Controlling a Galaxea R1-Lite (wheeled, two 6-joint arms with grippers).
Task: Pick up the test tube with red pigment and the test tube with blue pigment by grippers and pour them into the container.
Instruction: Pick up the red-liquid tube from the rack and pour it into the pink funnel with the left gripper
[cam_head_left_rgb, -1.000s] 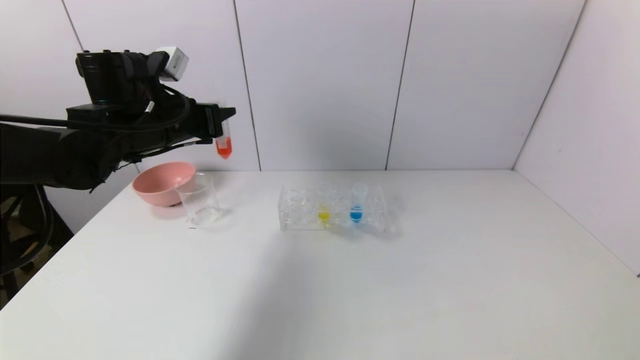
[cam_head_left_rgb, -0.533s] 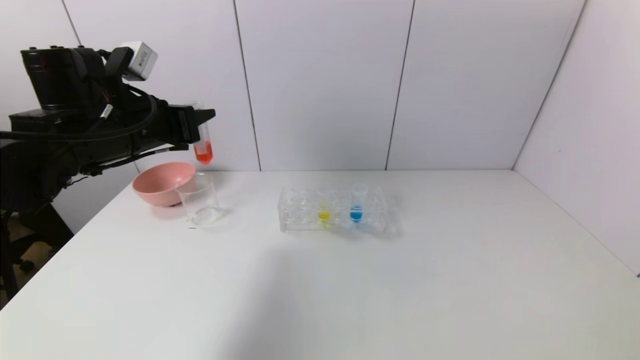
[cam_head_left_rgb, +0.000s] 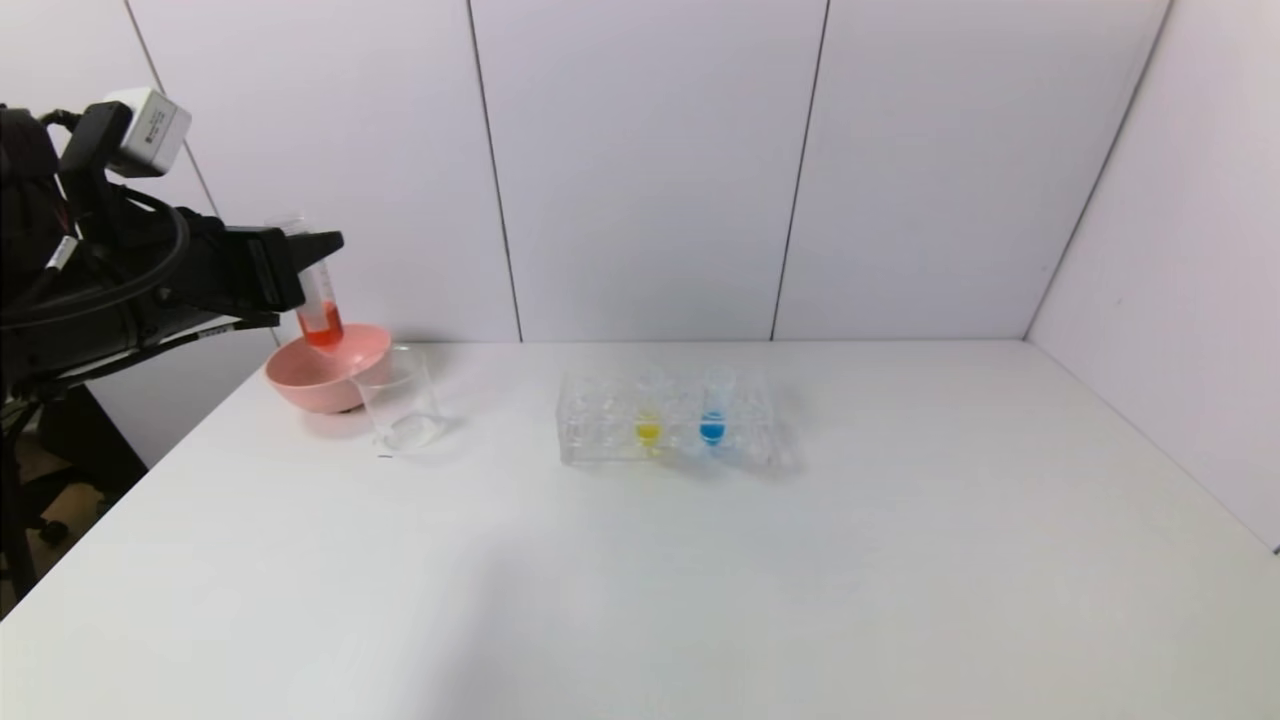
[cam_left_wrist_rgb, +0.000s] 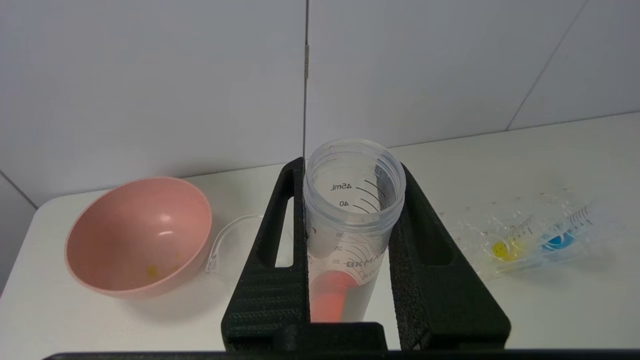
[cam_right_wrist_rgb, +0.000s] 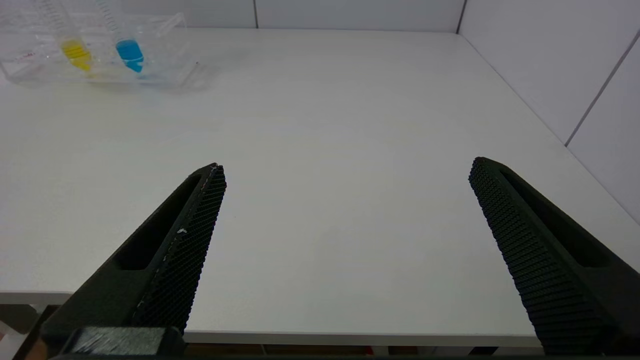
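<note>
My left gripper (cam_head_left_rgb: 318, 246) is shut on the test tube with red pigment (cam_head_left_rgb: 320, 318) and holds it near upright, slightly tilted, in the air in front of the pink bowl, to the left of the container (cam_head_left_rgb: 400, 405). In the left wrist view the gripper (cam_left_wrist_rgb: 350, 167) clamps the red tube (cam_left_wrist_rgb: 345, 240); the container (cam_left_wrist_rgb: 235, 235) lies partly hidden behind one finger. The test tube with blue pigment (cam_head_left_rgb: 712, 420) stands in the clear rack (cam_head_left_rgb: 600, 425); it also shows in the right wrist view (cam_right_wrist_rgb: 129, 50). My right gripper (cam_right_wrist_rgb: 348, 165) is open and empty near the table's front edge.
A pink bowl (cam_head_left_rgb: 325, 365) stands at the back left, touching the container's left side; it also shows in the left wrist view (cam_left_wrist_rgb: 137, 235). A tube with yellow liquid (cam_head_left_rgb: 648, 428) stands in the rack beside the blue one. Walls close the back and right.
My left gripper has moved left with the red tube, from right of the container to in front of the pink bowl. The rack, bowl and container have not moved.
</note>
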